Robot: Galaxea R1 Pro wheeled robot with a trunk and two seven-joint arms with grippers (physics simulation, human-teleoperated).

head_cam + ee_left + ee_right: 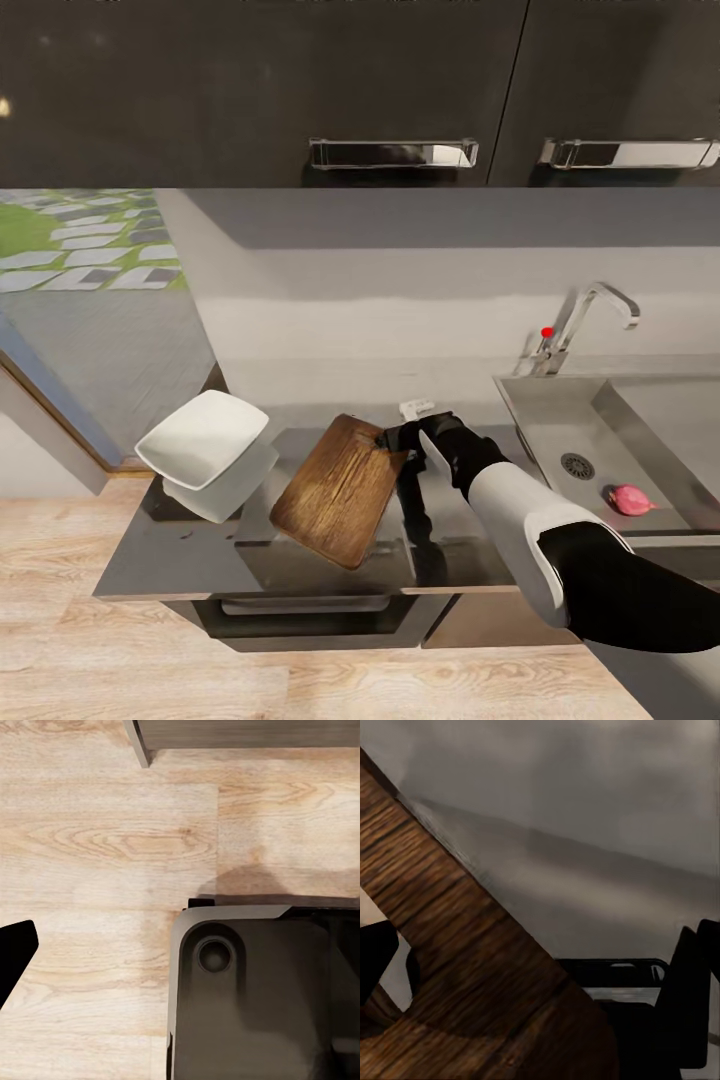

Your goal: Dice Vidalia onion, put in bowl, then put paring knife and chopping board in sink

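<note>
On the grey bench, the white bowl stands tilted, just left of the chopping board, whose far corner meets the right gripper; whether its jaws have hold of the board I cannot tell. The pink onion lies alone in the sink near the drain, below the tap. The left wrist view looks down on wooden floor.

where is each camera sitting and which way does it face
Head view: on the robot's head, looking forward and down at the countertop, chopping board, bowl and sink; the right arm reaches to the board's far corner.
Left wrist view: near the left tool, facing the wooden floor; a dark robot part shows.
Right wrist view: near the right tool, close against the chopping board.
Head and right wrist views share the board.
</note>
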